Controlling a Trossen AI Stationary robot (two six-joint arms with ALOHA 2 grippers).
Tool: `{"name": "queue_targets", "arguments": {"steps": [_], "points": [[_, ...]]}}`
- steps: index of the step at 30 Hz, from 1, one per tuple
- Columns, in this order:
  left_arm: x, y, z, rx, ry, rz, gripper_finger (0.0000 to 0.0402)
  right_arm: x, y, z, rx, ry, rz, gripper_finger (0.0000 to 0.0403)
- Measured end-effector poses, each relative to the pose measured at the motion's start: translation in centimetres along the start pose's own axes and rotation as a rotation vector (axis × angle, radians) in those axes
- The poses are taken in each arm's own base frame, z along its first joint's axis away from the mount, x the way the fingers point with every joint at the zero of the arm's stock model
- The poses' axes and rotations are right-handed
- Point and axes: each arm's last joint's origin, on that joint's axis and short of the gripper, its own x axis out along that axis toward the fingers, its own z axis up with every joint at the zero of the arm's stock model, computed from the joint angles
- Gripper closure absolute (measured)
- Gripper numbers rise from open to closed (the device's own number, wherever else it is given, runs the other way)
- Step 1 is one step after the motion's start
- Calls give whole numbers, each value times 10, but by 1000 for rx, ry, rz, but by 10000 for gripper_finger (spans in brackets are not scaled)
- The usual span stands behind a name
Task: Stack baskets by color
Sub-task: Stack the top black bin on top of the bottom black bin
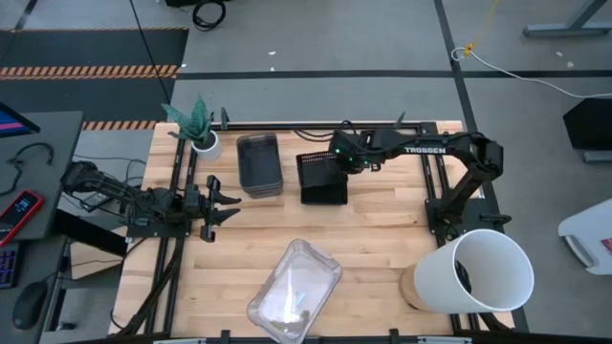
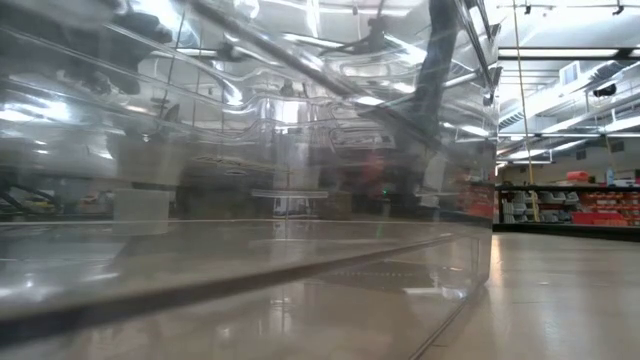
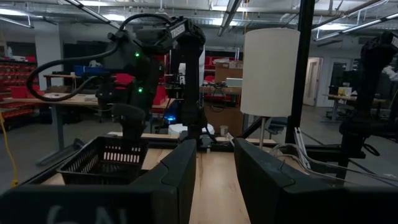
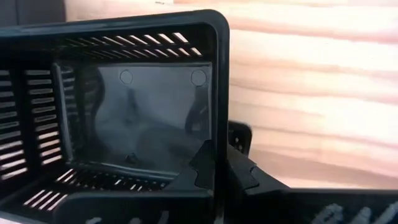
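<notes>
A black lattice basket point(image 1: 323, 180) is at the table's middle far part, with my right gripper point(image 1: 335, 161) shut on it; it also shows in the left wrist view point(image 3: 102, 163). A smoky grey basket stack point(image 1: 259, 164) stands on its base to its left. A clear basket point(image 1: 295, 291) lies near the front edge and fills the low view point(image 2: 250, 250). My left gripper point(image 1: 224, 198) waits open at the table's left, touching nothing. My right gripper point(image 4: 221, 167) grips one side wall of the black basket at its upper rim point(image 4: 219, 127), one finger inside the basket and one outside. The fingers come steeply from above. The basket sits tilted in the hold; I cannot tell whether it is clear of the table.
A small white plant pot point(image 1: 205, 143) stands at the far left. A big white lampshade stands upright on its lamp at the near right corner. Bare wood shows between the baskets and the lamp.
</notes>
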Motion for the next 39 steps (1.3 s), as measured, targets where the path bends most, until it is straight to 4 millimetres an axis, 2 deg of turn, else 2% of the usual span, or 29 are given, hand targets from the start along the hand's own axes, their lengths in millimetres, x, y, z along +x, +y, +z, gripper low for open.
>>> {"name": "queue_targets", "arguments": {"steps": [10,19,23,29,35,39], "points": [[0,0,0,-1,0,0,285,0,5,-20,107,1,-14,396],[0,0,0,-1,0,0,285,27,-11,-45,139,77,-40,396],[0,0,0,-1,0,0,285,31,-16,-47,145,83,-56,393],[0,0,0,-1,-1,0,285,32,-15,-45,98,47,-46,355],[0,0,0,0,0,0,285,33,-15,-32,38,67,9,303],[0,0,0,-1,-1,0,285,26,-11,-25,-38,93,29,274]]}}
